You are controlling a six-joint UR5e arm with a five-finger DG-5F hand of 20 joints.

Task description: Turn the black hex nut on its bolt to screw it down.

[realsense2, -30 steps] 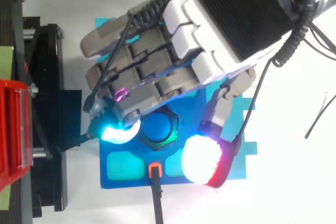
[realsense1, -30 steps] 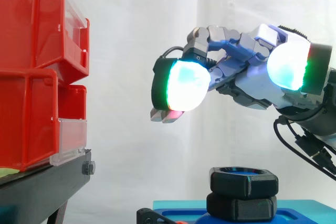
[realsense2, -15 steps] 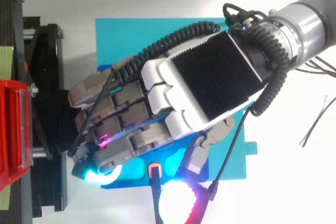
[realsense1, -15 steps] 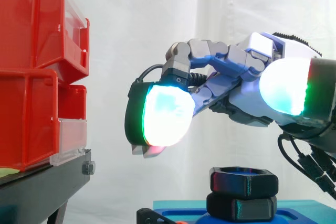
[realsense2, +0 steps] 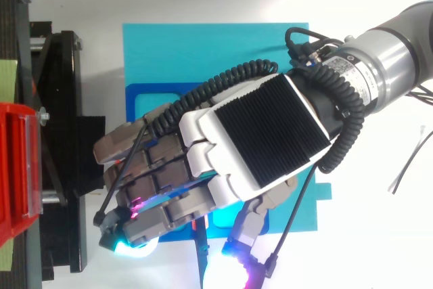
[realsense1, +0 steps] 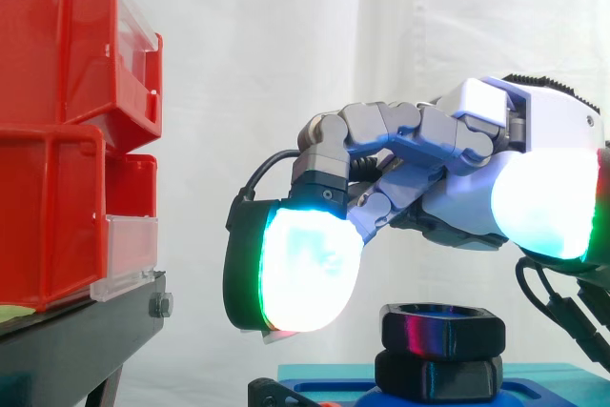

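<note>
hovering palm-down above black hex nut (realsense1: 442, 329), hand (realsense2: 260, 137) seemingly loose, holding nothing, fingertips (realsense1: 305, 269) bent down

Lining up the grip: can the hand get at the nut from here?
Probably yes. The hand hangs just above the nut, holding nothing, its pads apart, and in the side view nothing stands between hand and nut. The red bins sit well off.

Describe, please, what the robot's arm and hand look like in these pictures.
The hand has a white shell with a black ribbed plate on its back and grey, blocky finger segments. Its fingertips are thick rounded pads glowing white with cyan and green edges, set in black housings. The arm is a smooth grey cylinder with a black band at the wrist.
</note>
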